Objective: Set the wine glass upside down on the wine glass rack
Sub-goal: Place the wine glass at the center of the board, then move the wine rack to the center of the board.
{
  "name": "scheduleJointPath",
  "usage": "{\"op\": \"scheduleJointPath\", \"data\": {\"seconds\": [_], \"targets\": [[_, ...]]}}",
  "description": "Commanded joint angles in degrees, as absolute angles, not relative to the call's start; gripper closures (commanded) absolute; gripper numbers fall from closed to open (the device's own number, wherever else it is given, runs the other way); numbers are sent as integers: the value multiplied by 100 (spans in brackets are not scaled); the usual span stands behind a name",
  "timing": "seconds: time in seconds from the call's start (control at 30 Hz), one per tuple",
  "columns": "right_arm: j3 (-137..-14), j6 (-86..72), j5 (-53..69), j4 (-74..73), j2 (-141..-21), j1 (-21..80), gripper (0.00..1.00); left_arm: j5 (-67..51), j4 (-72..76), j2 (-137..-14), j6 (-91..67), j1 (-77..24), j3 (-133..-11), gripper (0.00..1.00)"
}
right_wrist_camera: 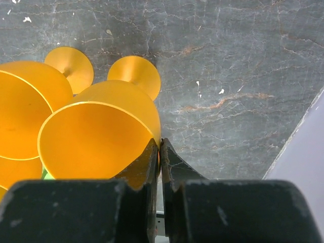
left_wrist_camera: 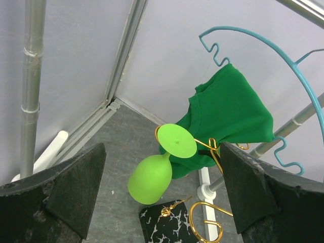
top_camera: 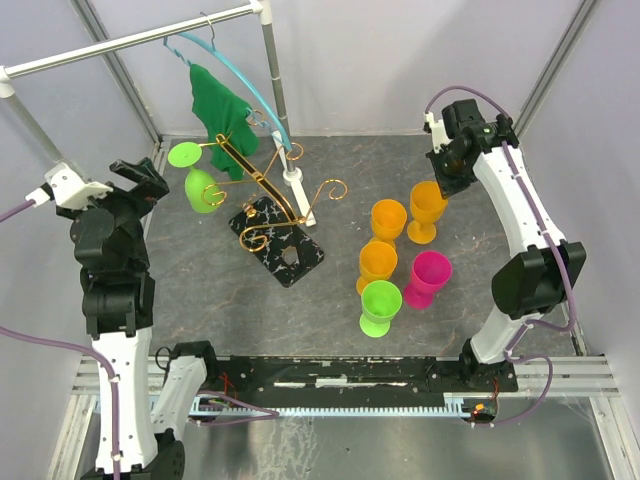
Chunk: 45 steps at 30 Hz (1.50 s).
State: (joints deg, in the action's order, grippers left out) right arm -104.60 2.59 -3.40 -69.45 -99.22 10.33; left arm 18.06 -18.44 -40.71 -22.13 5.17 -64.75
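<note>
Fingers of the right gripper are seen pressed almost together, pinched on the thin rim of an orange wine glass, which is held upright, mouth up, toward the far right part of the tabletop. Whether its foot bears on the surface cannot be told.

The left gripper is held raised near the left edge with its fingers wide apart and nothing between them; it is pointed toward the wine glass rack and is kept well apart from it.

The rack is stood toward the far left corner, its black marbled base set at an angle to the edges. A lime-green wine glass is hung upside down from one of the gold scroll arms on the rack's left side, foot up and bowl down, clear of the tabletop.

Four more glasses are grouped upright right of the middle: a second orange glass, a third orange glass, a green glass and a pink glass, the last two nearest the near edge.

A green shirt on a blue hanger is hung from a white rail behind the rack.
</note>
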Motion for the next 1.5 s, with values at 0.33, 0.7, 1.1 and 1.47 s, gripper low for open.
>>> {"op": "scheduleJointPath", "data": {"seconds": [0.33,0.7,1.1,1.47], "targets": [[-10867,106,-220,-6875,-9835,1024,63,1916,-1712,-4075,-1995,540,-6434,1],[-11853,80,-74,-6838,-9642,1037,57,1903,-1790,-4014,-2048,544,-6498,1],[-12329,-438,1313,-4367,-9671,1779,36,2060,-2287,-4454,-1795,540,-7090,1],[-13089,-1495,2446,-1533,-11075,2165,18,1909,-2085,-5650,-1844,538,-8142,1]]}}
